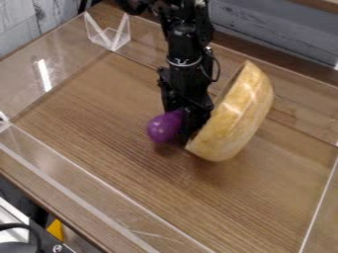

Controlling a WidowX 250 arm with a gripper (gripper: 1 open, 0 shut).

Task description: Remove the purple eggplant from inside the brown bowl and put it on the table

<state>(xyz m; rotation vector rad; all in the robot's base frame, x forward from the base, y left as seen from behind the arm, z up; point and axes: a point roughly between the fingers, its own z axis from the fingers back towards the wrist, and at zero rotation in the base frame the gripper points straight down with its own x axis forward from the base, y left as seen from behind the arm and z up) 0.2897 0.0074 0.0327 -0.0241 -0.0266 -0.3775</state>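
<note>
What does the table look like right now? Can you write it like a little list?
bowl: brown bowl tipped up on its edge, not flat
eggplant: purple eggplant out of the bowl, beside its left side, low at the table
tool: tool pointing down, shut, between eggplant and bowl; what it grips is hidden
</note>
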